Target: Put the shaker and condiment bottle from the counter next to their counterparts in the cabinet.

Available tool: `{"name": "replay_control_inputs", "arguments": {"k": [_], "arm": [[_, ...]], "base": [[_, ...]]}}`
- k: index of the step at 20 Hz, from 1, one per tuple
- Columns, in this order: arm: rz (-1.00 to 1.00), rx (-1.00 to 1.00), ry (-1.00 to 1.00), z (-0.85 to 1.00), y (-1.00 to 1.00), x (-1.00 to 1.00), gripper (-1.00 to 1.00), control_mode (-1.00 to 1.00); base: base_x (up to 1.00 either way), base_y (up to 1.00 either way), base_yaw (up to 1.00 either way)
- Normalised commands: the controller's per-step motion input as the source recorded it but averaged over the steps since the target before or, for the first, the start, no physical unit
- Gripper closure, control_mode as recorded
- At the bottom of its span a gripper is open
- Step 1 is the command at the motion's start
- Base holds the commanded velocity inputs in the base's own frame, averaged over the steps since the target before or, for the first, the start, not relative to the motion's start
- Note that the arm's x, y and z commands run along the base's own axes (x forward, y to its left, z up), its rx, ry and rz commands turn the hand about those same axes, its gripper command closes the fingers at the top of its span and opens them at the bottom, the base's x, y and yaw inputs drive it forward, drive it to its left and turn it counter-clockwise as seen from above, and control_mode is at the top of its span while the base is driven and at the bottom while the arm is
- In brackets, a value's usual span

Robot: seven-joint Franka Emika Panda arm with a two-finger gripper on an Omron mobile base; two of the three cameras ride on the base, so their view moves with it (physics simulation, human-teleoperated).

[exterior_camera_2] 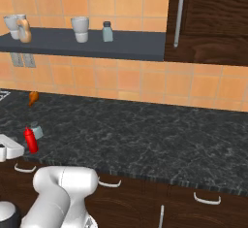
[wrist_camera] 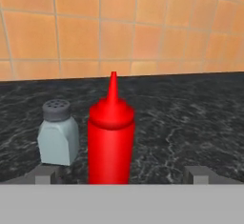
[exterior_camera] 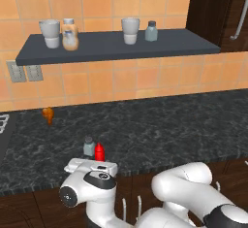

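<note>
The red condiment bottle (wrist_camera: 110, 137) stands upright on the black speckled counter (wrist_camera: 190, 118), close ahead of my gripper (wrist_camera: 121, 175). Its jaws are open wide, with one dark fingertip (wrist_camera: 45, 174) left of the bottle and the other well to its right, neither touching. The pale shaker (wrist_camera: 58, 137) with a dark cap stands just left of the bottle. From the left base view the bottle (exterior_camera: 99, 152) and shaker (exterior_camera: 89, 146) sit near the counter's front edge, right beyond my hand. On the grey cabinet shelf (exterior_camera: 111, 47) stand the counterparts: a shaker (exterior_camera: 151, 31) and an orange-tinted jar (exterior_camera: 70, 34).
Two white cups (exterior_camera: 50, 33) (exterior_camera: 130, 30) stand on the shelf. A small orange object (exterior_camera: 48, 115) stands on the counter at the back left. A dark wooden cupboard (exterior_camera_2: 208, 18) with a metal handle closes the shelf's right end. Wall sockets (exterior_camera: 25, 72) sit under the shelf.
</note>
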Motion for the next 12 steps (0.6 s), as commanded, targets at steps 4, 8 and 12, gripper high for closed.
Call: {"name": "replay_control_inputs", "arguments": {"k": [4,8,12], "arm": [[0.00,0.00,0.00,-0.07,0.00,0.07,-1.00,-1.00],[0.00,0.00,-0.01,-0.05,0.00,0.22,-1.00,-1.00],[0.00,0.00,0.00,-0.02,0.00,0.21,-1.00,-1.00]], "base": [[0.00,0.00,0.00],[0.00,0.00,0.00],[0.00,0.00,0.00]]}}
